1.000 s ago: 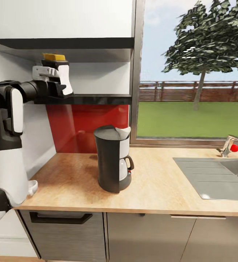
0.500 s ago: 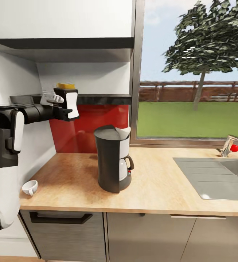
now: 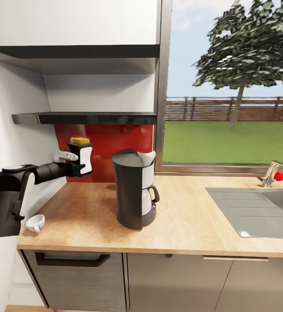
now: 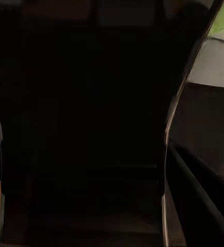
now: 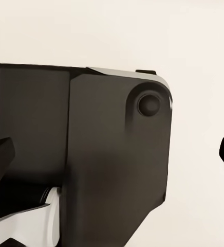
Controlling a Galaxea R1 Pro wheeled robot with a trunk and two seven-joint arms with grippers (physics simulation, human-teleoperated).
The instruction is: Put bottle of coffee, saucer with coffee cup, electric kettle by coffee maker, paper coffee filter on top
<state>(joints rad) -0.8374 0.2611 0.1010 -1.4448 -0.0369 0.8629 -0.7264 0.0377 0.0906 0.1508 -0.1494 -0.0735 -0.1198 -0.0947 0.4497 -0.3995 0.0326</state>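
My left gripper point(image 3: 78, 158) grips the bottle of coffee point(image 3: 80, 147) (lid up); next I set it beside the coffee maker point(image 3: 134, 189).

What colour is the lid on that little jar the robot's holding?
Tan-gold, almost yellow: the bottle of coffee shows best in the head view.

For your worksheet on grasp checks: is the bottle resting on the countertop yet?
Apart. In the head view the left gripper holds the bottle well above the countertop, with red backsplash showing beneath it.
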